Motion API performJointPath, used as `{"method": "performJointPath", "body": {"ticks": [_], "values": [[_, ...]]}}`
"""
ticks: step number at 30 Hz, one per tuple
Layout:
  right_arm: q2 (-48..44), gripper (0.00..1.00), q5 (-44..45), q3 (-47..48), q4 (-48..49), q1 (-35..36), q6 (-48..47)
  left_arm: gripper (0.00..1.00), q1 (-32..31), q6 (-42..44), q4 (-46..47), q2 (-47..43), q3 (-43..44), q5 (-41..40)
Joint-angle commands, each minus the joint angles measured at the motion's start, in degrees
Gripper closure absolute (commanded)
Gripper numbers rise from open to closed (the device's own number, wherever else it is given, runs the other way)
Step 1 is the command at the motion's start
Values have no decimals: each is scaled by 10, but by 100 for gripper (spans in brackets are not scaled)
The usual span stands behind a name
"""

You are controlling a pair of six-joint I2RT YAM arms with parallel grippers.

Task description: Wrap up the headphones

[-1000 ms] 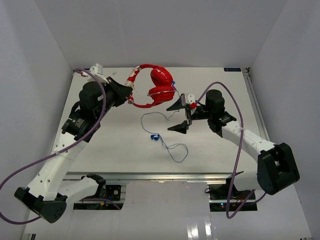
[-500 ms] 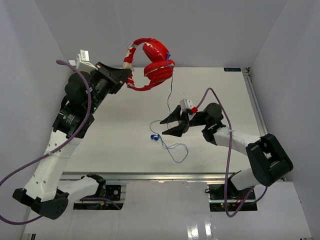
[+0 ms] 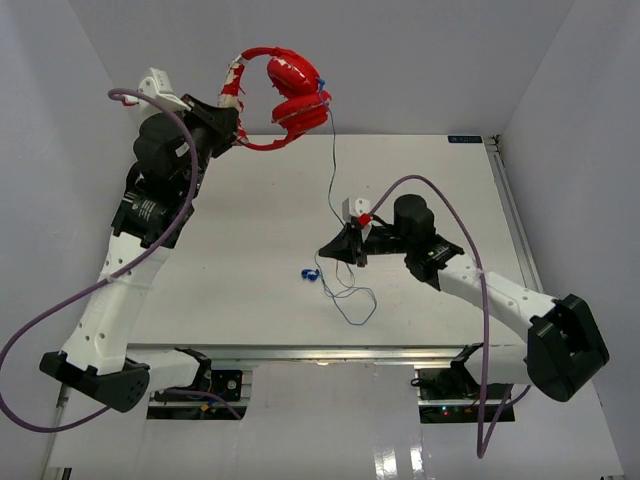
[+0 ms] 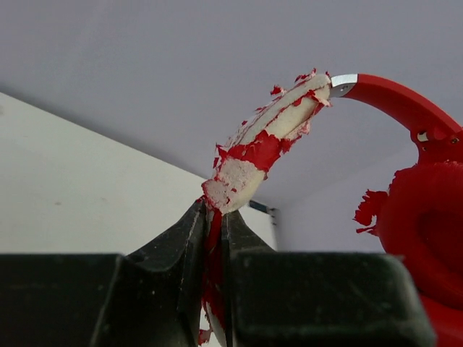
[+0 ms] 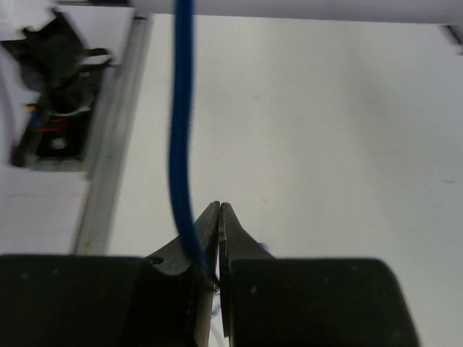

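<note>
The red headphones (image 3: 292, 84) hang high over the table's far edge. My left gripper (image 3: 232, 122) is shut on their worn headband (image 4: 266, 142), which shows white padding where the red skin has peeled. One red earcup (image 4: 428, 225) fills the right of the left wrist view. The thin blue cable (image 3: 331, 160) drops from the earcups to my right gripper (image 3: 336, 250), which is shut on it well above the table. In the right wrist view the cable (image 5: 179, 137) runs down into the closed jaws of the right gripper (image 5: 219, 211). The slack loops (image 3: 356, 302) and the blue plug (image 3: 310, 274) lie on the table.
The white table (image 3: 240, 260) is boxed in by grey walls at the left, back and right. A metal rail (image 3: 509, 205) runs along its right edge. Purple robot cables (image 3: 440, 190) arc over both arms.
My left arm has lifted the headphones up and to the left. My right gripper has moved left to the cable and gone from open to shut on it.
</note>
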Motion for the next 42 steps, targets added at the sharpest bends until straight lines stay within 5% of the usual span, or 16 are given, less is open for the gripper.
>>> {"method": "performJointPath", "body": {"ticks": [1,6,11,16,25,42], "values": [[-64,92,374,165,-403,19,-297,100,5,197,44,38,-50,-99],[-134,92,624,168,-366,19,-422,100,5,324,122,30,-194,-54],[-110,92,661,269,-378,19,-468,100,3,366,139,20,-265,87],[-52,92,617,355,-395,23,-463,100,-16,365,148,9,-311,234],[13,92,533,351,-355,6,-380,100,-52,378,165,-34,-359,385],[62,92,396,246,-288,-154,-151,100,-76,271,230,-138,-373,404]]}}
